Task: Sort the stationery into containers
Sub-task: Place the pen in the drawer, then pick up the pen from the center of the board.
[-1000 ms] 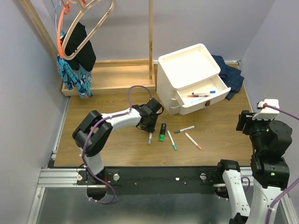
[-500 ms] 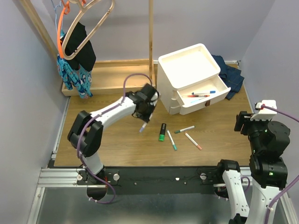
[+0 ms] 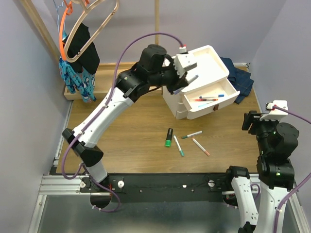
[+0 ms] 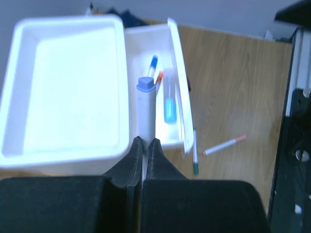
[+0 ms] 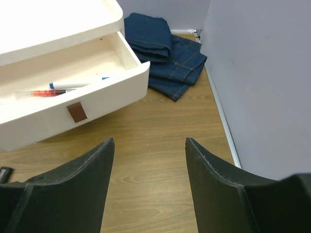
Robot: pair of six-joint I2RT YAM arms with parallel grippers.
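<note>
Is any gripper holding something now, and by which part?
The left gripper holds a blue-capped white marker by about its middle. The right gripper is open and holds nothing.

Robot lab test cell. Plain lilac partition walls (image 3: 24,107) box in a wooden tabletop (image 3: 131,121), with an aluminium extrusion frame (image 3: 58,183) along the near edge. Staged props: wooden clothes rack (image 3: 104,83), folded jeans (image 3: 240,80).

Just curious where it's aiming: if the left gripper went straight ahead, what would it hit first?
Likely the open drawer, beside the tray top; the marker in the left gripper would touch first. Depth is unclear.
</note>
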